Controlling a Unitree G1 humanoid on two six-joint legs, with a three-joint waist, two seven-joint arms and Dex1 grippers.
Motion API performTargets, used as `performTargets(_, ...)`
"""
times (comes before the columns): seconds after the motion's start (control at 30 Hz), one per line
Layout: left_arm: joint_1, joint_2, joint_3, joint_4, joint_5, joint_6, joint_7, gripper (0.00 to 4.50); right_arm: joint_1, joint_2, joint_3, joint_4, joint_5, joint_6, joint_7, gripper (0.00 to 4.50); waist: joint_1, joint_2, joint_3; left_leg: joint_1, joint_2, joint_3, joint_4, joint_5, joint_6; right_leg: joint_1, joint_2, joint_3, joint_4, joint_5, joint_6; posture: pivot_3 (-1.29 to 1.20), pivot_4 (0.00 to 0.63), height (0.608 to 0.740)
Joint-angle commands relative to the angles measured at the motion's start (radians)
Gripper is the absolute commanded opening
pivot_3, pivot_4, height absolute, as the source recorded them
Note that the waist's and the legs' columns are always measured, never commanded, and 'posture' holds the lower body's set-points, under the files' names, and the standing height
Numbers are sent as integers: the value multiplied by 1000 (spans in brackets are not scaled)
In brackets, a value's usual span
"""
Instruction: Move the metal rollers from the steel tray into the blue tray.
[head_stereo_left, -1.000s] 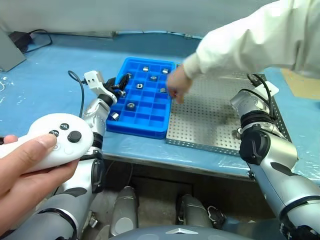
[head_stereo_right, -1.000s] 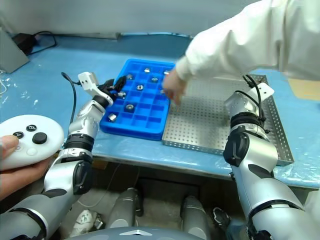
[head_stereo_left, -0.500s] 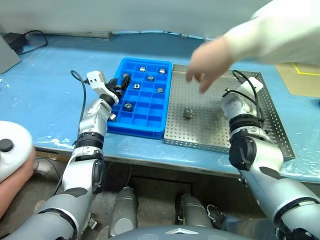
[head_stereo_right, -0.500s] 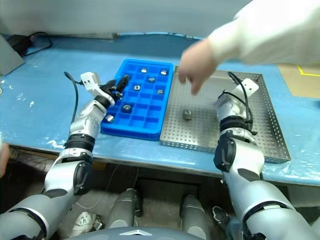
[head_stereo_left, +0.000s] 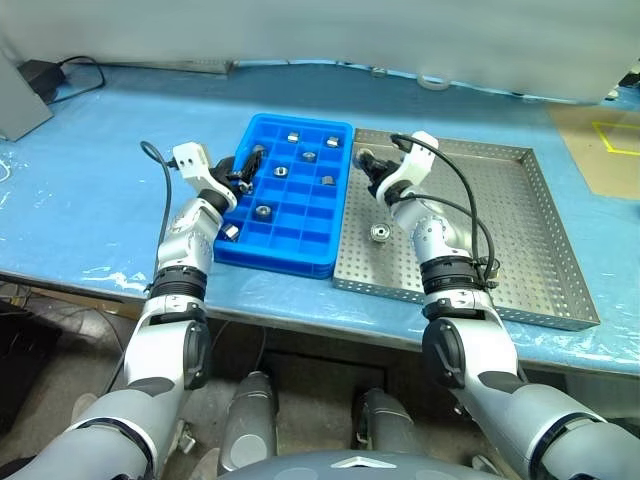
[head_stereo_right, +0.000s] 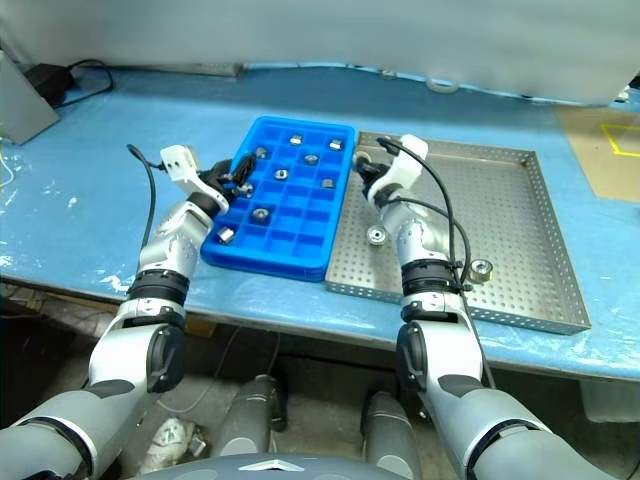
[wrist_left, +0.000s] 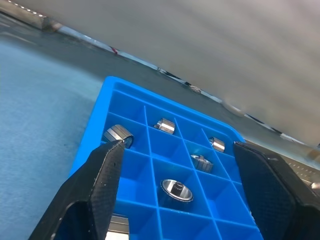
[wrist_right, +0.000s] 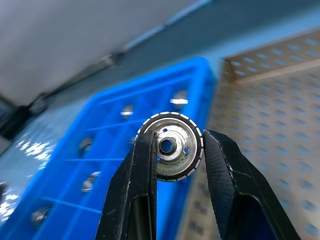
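Observation:
The blue tray (head_stereo_left: 275, 262) holds several metal rollers (head_stereo_left: 262, 211) in its compartments. To its right lies the steel tray (head_stereo_left: 500, 215), where one roller (head_stereo_left: 380, 232) rests near the left side and another (head_stereo_right: 481, 268) sits near the front. My right gripper (head_stereo_left: 368, 163) hovers at the border between the two trays. Its fingers are shut on a roller (wrist_right: 172, 147), with the blue tray beyond it. My left gripper (head_stereo_left: 245, 165) stands open over the blue tray's left edge, its fingers (wrist_left: 107, 170) wide apart with nothing between them.
Both trays sit on a table with a blue cover (head_stereo_left: 100, 180). A grey box (head_stereo_left: 15, 100) and a black cable (head_stereo_left: 60, 70) lie at the far left. Yellow tape (head_stereo_left: 615, 140) marks the far right. The table's front edge runs just below the trays.
My right gripper has swung left across the steel tray to its blue-tray side. The person's arm and the hand with the white controller have left the view. The left arm has stayed put.

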Motion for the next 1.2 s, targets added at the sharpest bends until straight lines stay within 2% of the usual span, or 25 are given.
performTargets(0.03,-17,24,17,-22,-4,-20,7,3795,22,-8,91,-102,-23,9,112,978,3,0,0,0,0,0,0,0,0,0,0,0,0,0,0,1,150,740)
performTargets(0.27,-40,68,47,25,3,-52,47,3795,64,-28,265,-163,-118,24,241,978,4,0,0,1,0,0,-4,2,-3,0,0,0,-1,0,0,1,150,740)
performTargets(0.6,-30,63,39,19,6,-52,41,3795,3,6,245,-50,-172,-27,199,978,6,0,0,1,-1,0,-4,2,-4,0,0,0,-2,0,0,25,150,740)
performTargets(0.87,-33,62,37,19,3,-47,36,3795,-3,29,170,-70,-117,-38,205,3599,5,0,0,1,-1,0,-5,2,-4,0,0,0,-2,0,0,22,150,740)
performTargets(1.07,-42,57,18,22,7,-47,9,3795,82,-62,158,-272,-89,55,245,3599,13,0,0,0,-1,0,-4,2,-4,0,-1,0,-2,0,0,1,150,740)
performTargets(1.2,-43,58,-11,19,27,-66,-34,3795,170,-195,217,-508,-104,226,275,3599,14,0,0,1,-1,0,-5,3,-4,1,-1,0,-3,0,0,-6,150,740)
